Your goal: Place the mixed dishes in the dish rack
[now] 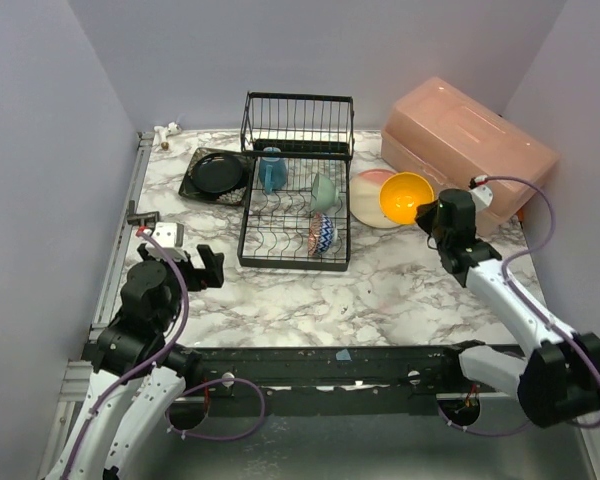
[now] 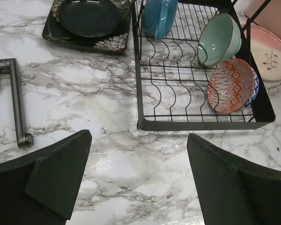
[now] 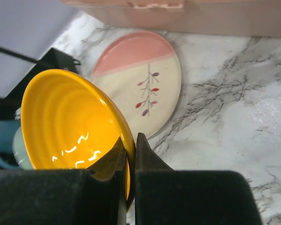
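Observation:
The black wire dish rack holds the blue-handled mug, the mint-green bowl and the small red-patterned bowl. My right gripper is shut on the rim of the orange bowl, tilted above the beige-pink plate; in the right wrist view its fingers pinch the orange bowl wall. Left of the rack, the black round plate lies on the black square plate. My left gripper is open over bare marble, near the rack's front-left corner.
A big pink plastic box stands at the back right, close behind the right gripper. A grey metal bracket lies on the marble at the left. Walls close in the table on three sides.

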{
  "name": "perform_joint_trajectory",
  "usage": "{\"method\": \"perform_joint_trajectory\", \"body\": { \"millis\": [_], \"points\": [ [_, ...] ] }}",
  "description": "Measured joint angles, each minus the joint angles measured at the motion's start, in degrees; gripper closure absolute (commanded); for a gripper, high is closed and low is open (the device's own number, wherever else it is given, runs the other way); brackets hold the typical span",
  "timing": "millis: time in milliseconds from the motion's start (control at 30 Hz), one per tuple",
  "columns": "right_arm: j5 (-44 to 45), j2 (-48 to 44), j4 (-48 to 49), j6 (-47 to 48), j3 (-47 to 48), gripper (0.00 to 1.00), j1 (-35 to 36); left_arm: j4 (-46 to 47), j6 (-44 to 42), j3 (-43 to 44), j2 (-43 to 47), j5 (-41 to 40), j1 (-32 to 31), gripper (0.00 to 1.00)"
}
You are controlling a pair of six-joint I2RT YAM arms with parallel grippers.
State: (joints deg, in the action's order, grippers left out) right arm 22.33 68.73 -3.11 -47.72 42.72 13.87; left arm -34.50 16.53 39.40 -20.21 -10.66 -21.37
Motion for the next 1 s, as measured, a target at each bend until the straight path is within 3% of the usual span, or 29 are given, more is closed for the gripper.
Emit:
{"method": "perform_joint_trajectory", "body": {
  "millis": [200,400,667,1000],
  "points": [
    [-12.9,-15.0,0.0,10.7,-1.2,0.94,0.0,0.3,3.1,-0.5,-0.8,3.9,0.0,0.05],
    [-27.8,-12.3,-0.6,15.8,5.6,0.94,4.0,5.2,15.3,-5.2,-0.6,15.5,0.0,0.05],
    [-27.9,-2.8,-3.5,19.5,10.8,0.94,27.3,17.4,31.4,-8.5,-2.5,30.1,0.0,0.05],
    [-24.8,5.4,-3.3,18.9,13.2,0.95,39.3,14.8,30.1,-2.5,-5.9,31.8,0.0,0.15]
  ]
}}
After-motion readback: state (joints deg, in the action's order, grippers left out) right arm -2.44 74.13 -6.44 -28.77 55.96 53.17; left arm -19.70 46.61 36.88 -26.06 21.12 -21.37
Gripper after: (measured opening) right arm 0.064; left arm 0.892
